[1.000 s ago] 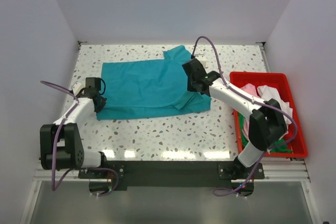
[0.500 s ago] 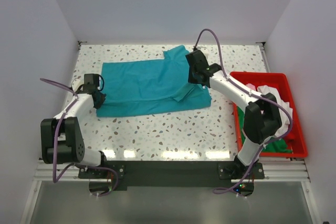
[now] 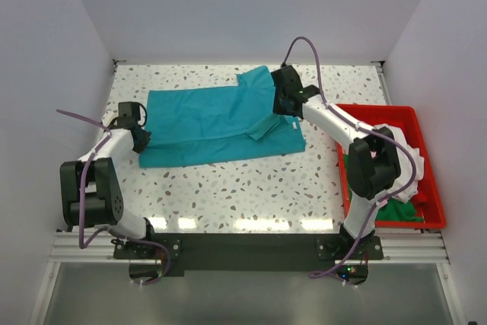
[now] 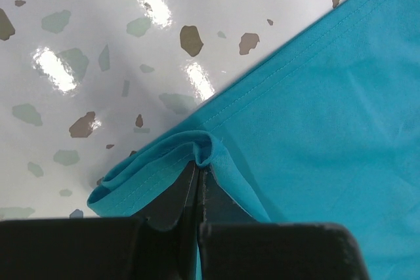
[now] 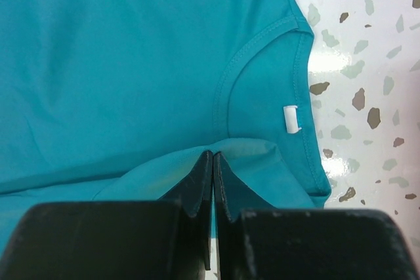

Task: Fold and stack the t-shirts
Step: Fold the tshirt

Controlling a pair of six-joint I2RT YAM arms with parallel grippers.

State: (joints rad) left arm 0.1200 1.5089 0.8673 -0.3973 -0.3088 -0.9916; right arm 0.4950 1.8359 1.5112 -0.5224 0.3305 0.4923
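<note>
A soft teal cloth t-shirt (image 3: 205,123) with a small white neck label (image 5: 291,119); glossy white tabletop (image 3: 251,188) speckled grey and brown; red rectangular plastic bin (image 3: 396,225) holding pink, white and green cloth shirts (image 3: 407,146).

A white desk (image 3: 251,188) speckled with grey and brown flecks shows glossy light reflections near its front edge. A red plastic bin (image 3: 399,109) sits at its right side. Plain white walls (image 3: 251,13) enclose both.
</note>
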